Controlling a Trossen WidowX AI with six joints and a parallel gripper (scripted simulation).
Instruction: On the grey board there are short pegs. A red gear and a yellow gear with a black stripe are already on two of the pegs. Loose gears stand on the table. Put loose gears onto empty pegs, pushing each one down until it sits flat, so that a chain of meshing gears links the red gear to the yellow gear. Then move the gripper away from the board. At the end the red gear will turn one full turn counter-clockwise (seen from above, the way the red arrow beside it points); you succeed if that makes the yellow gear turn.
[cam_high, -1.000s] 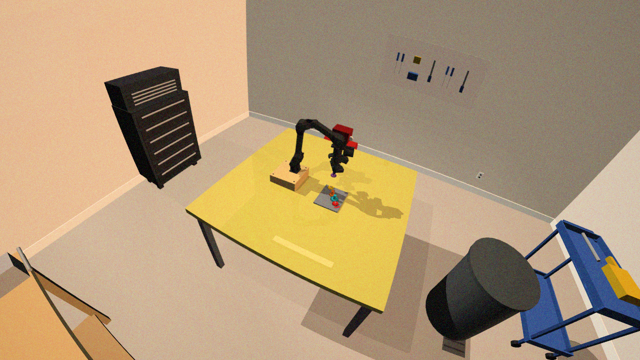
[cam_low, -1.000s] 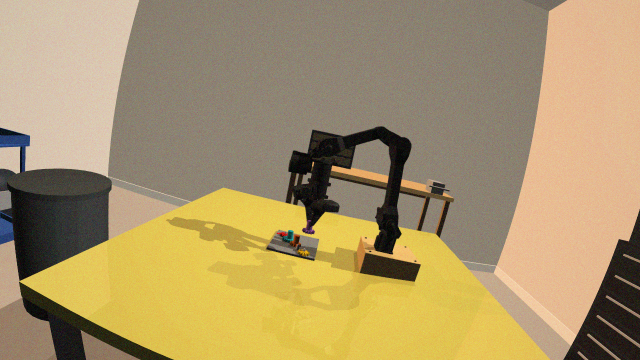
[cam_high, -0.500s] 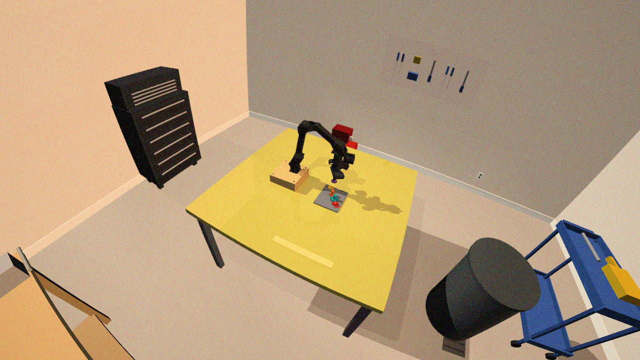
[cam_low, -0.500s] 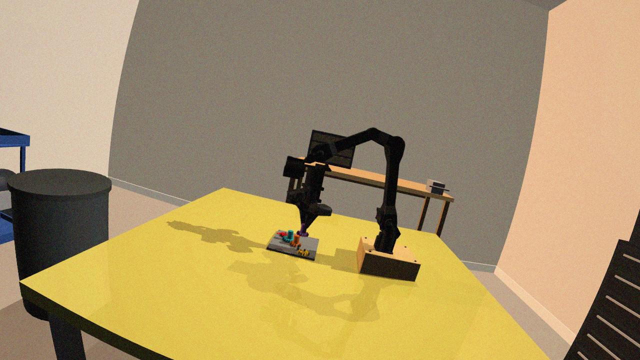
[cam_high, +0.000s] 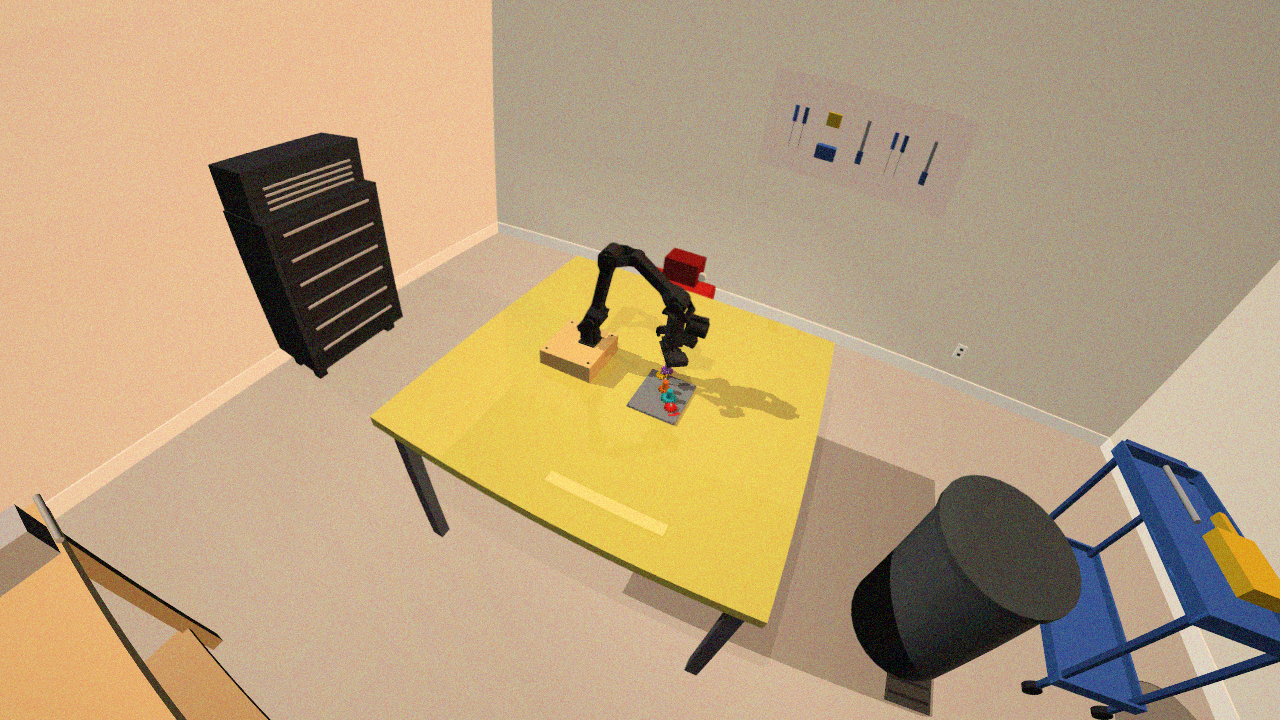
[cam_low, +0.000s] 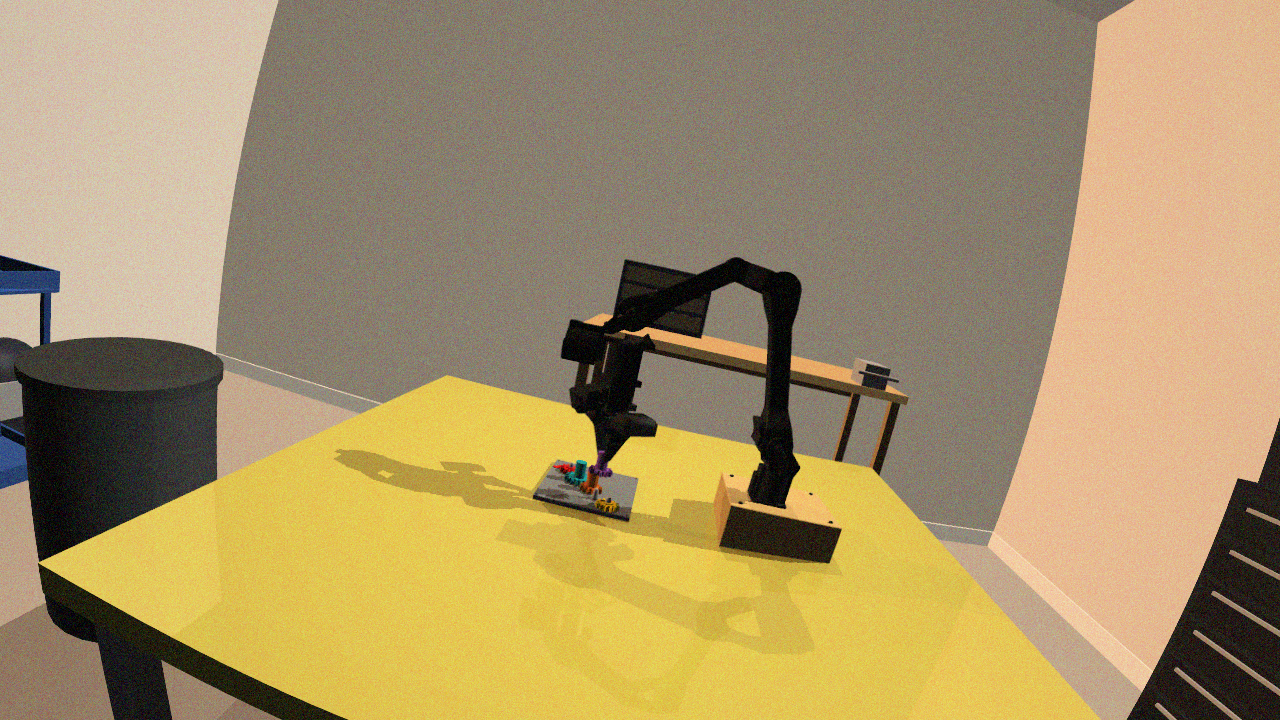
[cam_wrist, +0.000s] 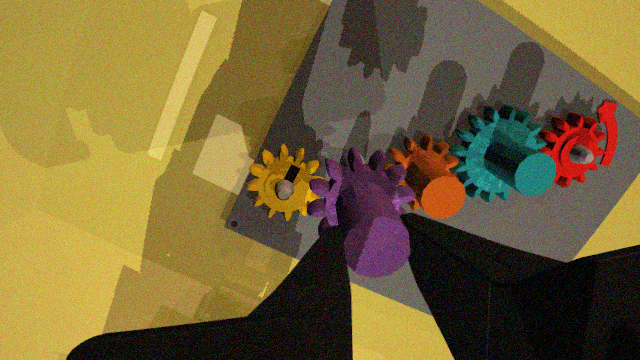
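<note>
My gripper (cam_high: 669, 363) (cam_low: 601, 454) (cam_wrist: 371, 233) is shut on the upright handle of the purple gear (cam_low: 600, 469) (cam_wrist: 355, 187). The gear is held above the grey board (cam_high: 646, 400) (cam_low: 619, 488) (cam_wrist: 540, 225). In the wrist view it appears between the yellow gear (cam_low: 606, 505) (cam_wrist: 272, 195) with its black stripe and the orange gear (cam_low: 590, 484) (cam_wrist: 425, 155), and hides the peg there. The orange gear, the teal gear (cam_high: 668, 395) (cam_low: 580, 471) (cam_wrist: 475, 155) and the red gear (cam_high: 671, 408) (cam_wrist: 565, 155) stand in a row on the board; teal appears to touch red.
The red arrow (cam_wrist: 610, 135) is beside the red gear. The handles of the orange and teal gears stand up close to my gripper's right finger in the wrist view. The arm's wooden base (cam_high: 572, 355) (cam_low: 778, 530) stands on the yellow table (cam_high: 501, 420) (cam_low: 402, 582) beside the board.
</note>
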